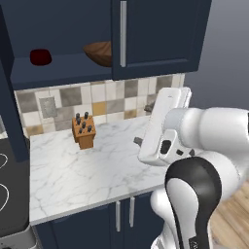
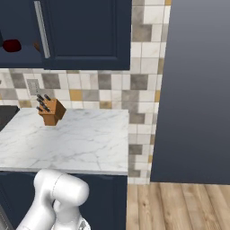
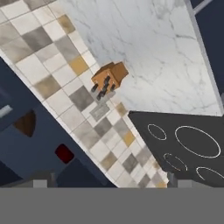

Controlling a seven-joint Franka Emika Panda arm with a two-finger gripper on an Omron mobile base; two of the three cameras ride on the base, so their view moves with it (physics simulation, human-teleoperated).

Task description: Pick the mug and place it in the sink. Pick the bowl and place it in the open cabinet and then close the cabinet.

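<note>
The dark brown wooden bowl (image 1: 99, 52) rests on the shelf of the navy upper cabinet (image 1: 155, 34), half behind the shut right door. The left side of the cabinet stands open. In the hand view the bowl (image 3: 26, 123) shows as a brown wedge inside the cabinet (image 3: 39, 144). My gripper (image 3: 109, 182) is open, fingertips wide apart, nothing between them. It hangs away from the cabinet, over the counter, facing the tiled wall. A brown sliver of the bowl (image 2: 35, 45) peeks past the door handle in the right base view. The mug and the sink are out of view.
A small dark red thing (image 1: 40, 57) sits on the shelf left of the bowl. A wooden knife block (image 1: 83, 131) stands at the back of the white marble counter (image 1: 87, 180). A black stove top (image 3: 183, 144) adjoins the counter's left end. My white arm (image 1: 204, 160) rises over the counter's right front.
</note>
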